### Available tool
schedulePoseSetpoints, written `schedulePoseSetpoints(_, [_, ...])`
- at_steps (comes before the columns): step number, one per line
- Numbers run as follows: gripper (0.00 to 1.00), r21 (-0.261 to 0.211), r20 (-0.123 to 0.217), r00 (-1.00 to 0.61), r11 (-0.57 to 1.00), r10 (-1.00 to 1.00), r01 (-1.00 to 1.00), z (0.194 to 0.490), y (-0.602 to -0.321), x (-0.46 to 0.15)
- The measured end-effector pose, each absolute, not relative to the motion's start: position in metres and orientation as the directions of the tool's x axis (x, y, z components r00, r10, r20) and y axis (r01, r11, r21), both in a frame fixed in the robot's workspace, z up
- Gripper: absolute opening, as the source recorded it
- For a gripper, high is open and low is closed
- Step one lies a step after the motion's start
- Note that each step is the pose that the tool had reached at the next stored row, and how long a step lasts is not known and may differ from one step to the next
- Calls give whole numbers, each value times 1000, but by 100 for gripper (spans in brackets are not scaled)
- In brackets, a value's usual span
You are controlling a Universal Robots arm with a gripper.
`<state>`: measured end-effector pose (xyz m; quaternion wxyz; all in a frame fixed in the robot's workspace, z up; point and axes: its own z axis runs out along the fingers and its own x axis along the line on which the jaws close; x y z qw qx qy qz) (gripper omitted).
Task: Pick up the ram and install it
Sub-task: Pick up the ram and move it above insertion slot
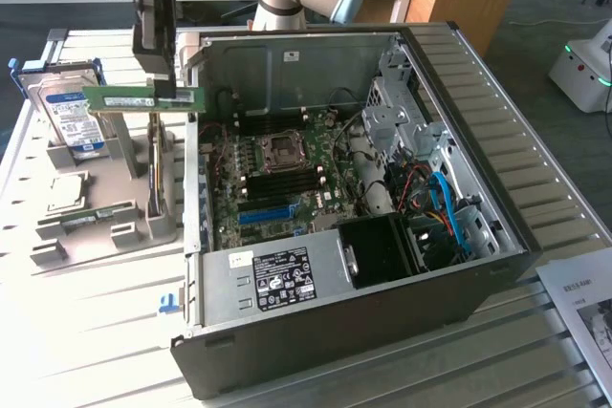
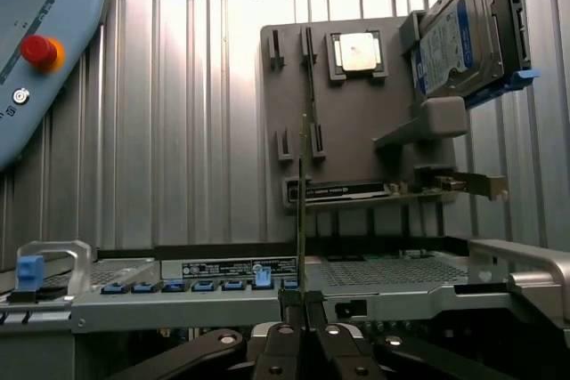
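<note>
While the silver, blue-labelled hard drive (image 1: pixel 69 107) is standing propped on the moulded grey plastic tray (image 1: pixel 139 226) at the exterior view's left, the dark gripper (image 1: pixel 164 93) is hanging straight down, its arm cut off by the frame's top edge, with jaws clamping the ram (image 1: pixel 120 97) — a thin, flat green board with a white label. The stick is hovering level above the tray, just beside the open metal computer case (image 1: pixel 382 322) — edge-on in the wrist view, a bare sliver.

hand (image 1: pixel 165 91): gripping ram (image 1: pixel 115 97) | ram: level, over grey holder (image 1: pixel 129 212) | beside computer case (image 1: pixel 382 317)
</note>
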<state>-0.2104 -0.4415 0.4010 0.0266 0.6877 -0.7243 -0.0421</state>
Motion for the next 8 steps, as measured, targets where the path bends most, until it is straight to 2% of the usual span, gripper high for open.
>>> schedulePoseSetpoints(8, [12,98,-19,-53,51,-998,-994,401,-441,-189])
